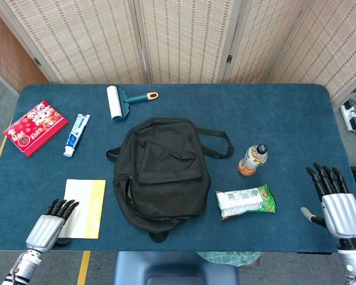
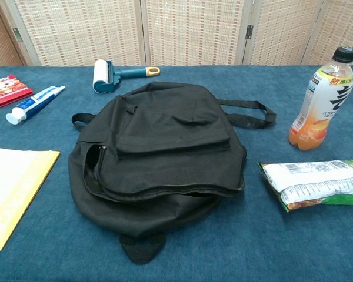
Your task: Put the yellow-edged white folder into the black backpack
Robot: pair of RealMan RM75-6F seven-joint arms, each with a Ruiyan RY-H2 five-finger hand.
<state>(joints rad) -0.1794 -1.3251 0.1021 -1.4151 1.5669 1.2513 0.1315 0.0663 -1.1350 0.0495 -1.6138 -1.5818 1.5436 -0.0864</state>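
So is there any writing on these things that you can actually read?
Bottle: Chinese characters on the label; only "新" near the top can be made out, the rest is blurred.
Snack packet: a barcode and fine print, too small to read.
Toothpaste tube: print on it, too blurred to read.
Red booklet: cartoon pattern, no readable words.
Black backpack and folder: no text seen.

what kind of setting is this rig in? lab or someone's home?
Most likely a lab or staged data-collection room, not a home. A table with a blue cloth stands before woven folding screens, and unrelated props lie spread around the black backpack: lint roller, toothpaste, drink bottle.
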